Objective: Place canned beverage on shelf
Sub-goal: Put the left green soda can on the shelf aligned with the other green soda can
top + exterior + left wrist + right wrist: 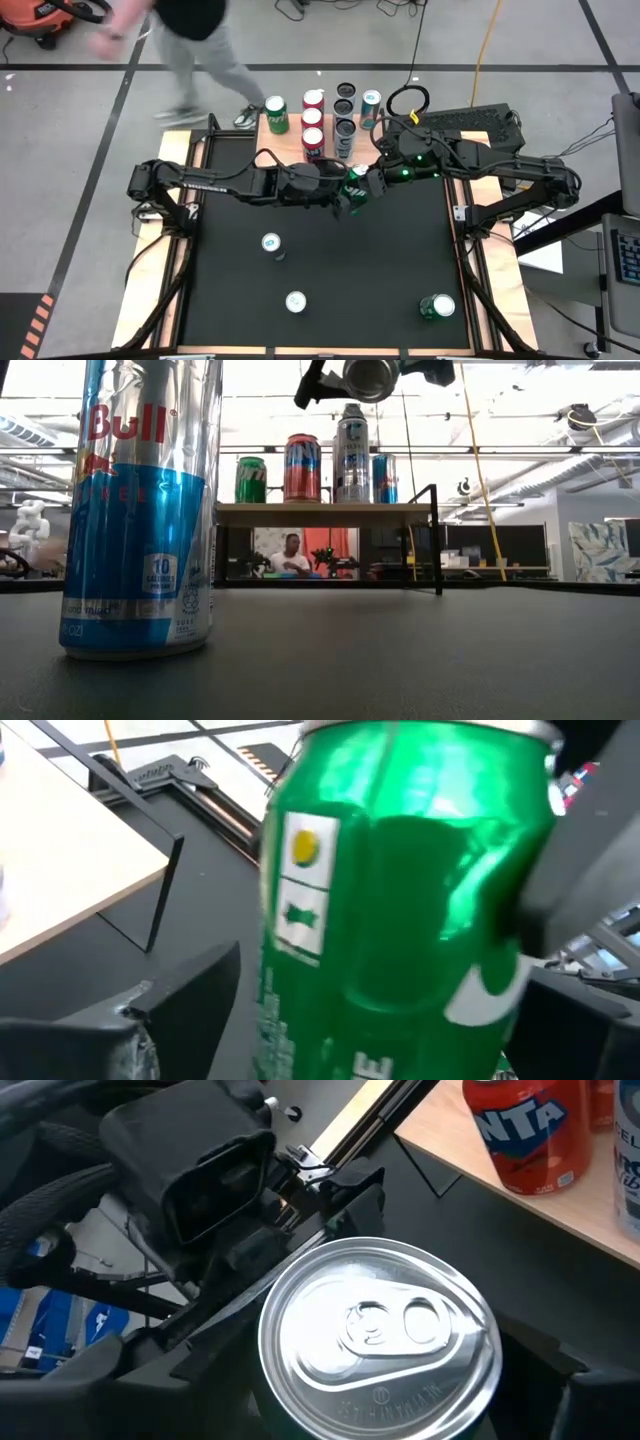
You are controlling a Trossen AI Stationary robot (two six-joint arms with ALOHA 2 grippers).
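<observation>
My left gripper (340,197) reaches in from the left with fingers spread wide beside the green can (356,184); it grips nothing. My right gripper (368,184) meets it at mid-table, clasped around that can, held in the air just short of the shelf (295,138). Risk, as I judge it: the shelf already carries several cans (313,120), so a careless approach could topple one, and the left fingers close by could knock the held can askew. Three more cans stand on the black table (400,270). A person (190,40) walks past on the grey floor beyond.
</observation>
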